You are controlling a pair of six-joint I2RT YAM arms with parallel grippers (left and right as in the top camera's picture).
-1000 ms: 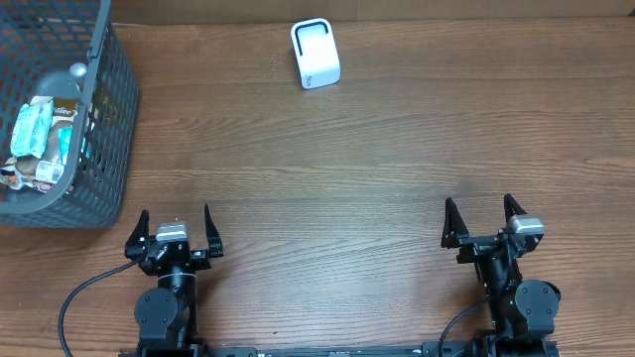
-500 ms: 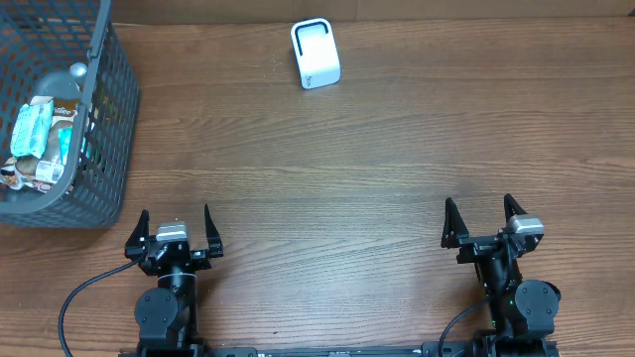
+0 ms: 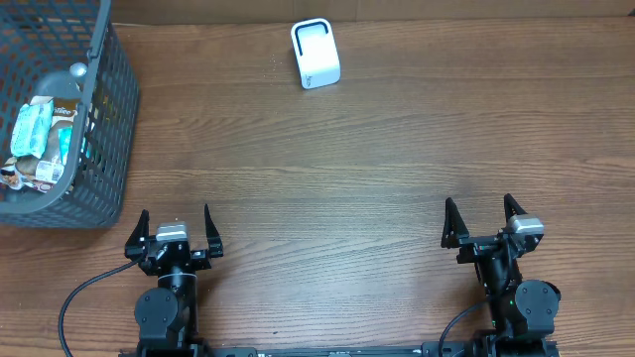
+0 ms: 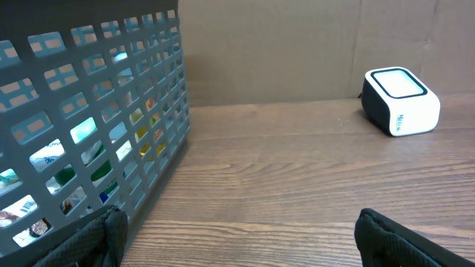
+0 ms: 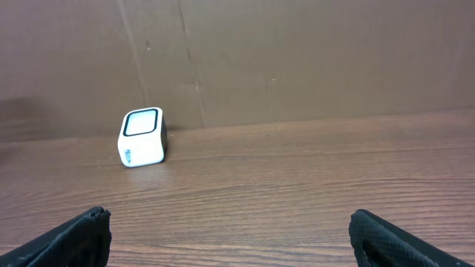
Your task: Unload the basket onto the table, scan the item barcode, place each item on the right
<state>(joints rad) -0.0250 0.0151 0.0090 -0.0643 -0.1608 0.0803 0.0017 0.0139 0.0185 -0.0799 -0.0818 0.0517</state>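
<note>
Packets (image 3: pixel 30 134) lie in the basket (image 3: pixel 111 119), nothing has moved; your left end effector (image 3: pixel 175 213) and right end effector (image 3: pixel 478 201) stay spread, empty, so scanning hasn't begun.

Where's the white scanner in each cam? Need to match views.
Overhead: scanner top centre, near the far edge of the table.
Left wrist: scanner upper right; basket fills the left.
Right wrist: scanner left of centre; no basket.
Shared landmark: that far table edge, just behind the scanner in all three.

One basket (image 3: pixel 111 129), one scanner (image 3: pixel 316 55), two pincers (image 3: pixel 175 212) (image 3: pixel 478 201); perhaps four packets (image 3: pixel 30 124).
</note>
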